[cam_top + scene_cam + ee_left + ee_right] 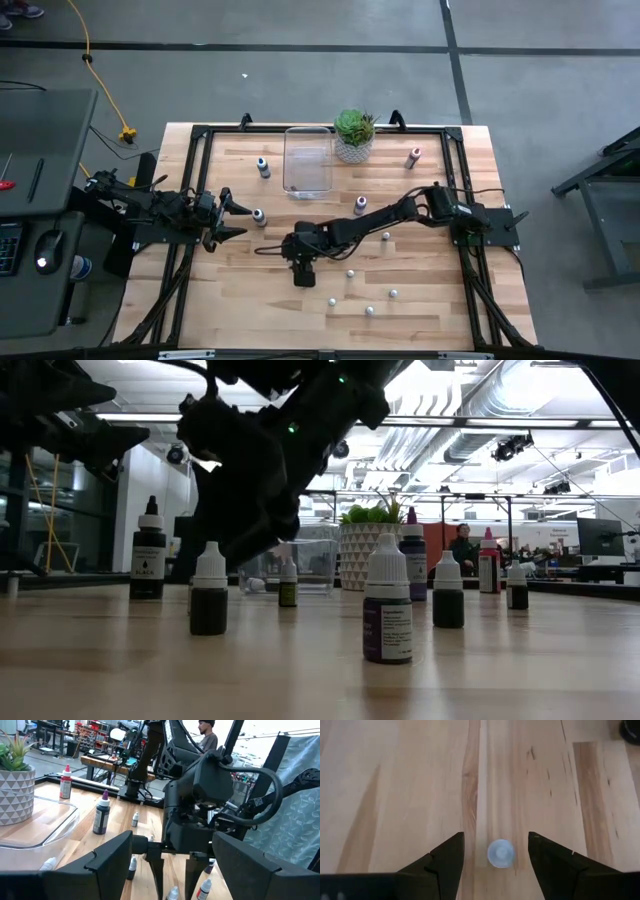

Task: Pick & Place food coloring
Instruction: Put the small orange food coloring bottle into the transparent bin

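Food coloring bottles stand scattered over the wooden table [230,300], among them a dark one [360,205], a red-capped one [414,157] and small white-capped ones [349,273]. My right gripper [496,840] points down at a slant near the table's middle [303,272]. It is open, with one white-capped bottle [500,854] upright between its fingers and untouched. That bottle is hidden under the gripper in the high view. At the table's left side my left gripper [238,219] hangs open and empty, beside a bottle [259,216].
A clear plastic bin [307,160] lies at the back centre with a potted succulent [354,135] to its right. Several bottles [369,311] stand toward the front right. A black frame [200,135] edges the table. A person [207,735] stands in the room beyond.
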You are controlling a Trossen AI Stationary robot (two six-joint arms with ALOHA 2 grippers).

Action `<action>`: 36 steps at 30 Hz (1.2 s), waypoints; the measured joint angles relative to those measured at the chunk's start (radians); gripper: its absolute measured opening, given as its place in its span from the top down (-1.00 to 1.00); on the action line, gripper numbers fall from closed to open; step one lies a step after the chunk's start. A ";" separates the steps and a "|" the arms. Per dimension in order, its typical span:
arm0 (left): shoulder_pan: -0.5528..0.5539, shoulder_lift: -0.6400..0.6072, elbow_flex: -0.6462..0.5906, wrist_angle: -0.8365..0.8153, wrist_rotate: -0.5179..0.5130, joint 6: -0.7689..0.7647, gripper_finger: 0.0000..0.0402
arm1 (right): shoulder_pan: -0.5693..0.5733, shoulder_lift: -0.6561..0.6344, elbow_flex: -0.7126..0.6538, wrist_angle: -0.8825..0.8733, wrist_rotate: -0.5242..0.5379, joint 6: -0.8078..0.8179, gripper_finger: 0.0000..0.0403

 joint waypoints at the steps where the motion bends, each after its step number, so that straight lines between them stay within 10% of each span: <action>1: 0.000 0.000 0.000 0.000 0.000 0.000 -0.35 | 0.000 -0.001 0.000 -0.004 0.000 0.000 -0.03; 36: 0.000 0.000 0.000 0.000 0.000 0.000 -0.35 | 0.001 -0.029 0.000 -0.049 -0.024 0.002 0.40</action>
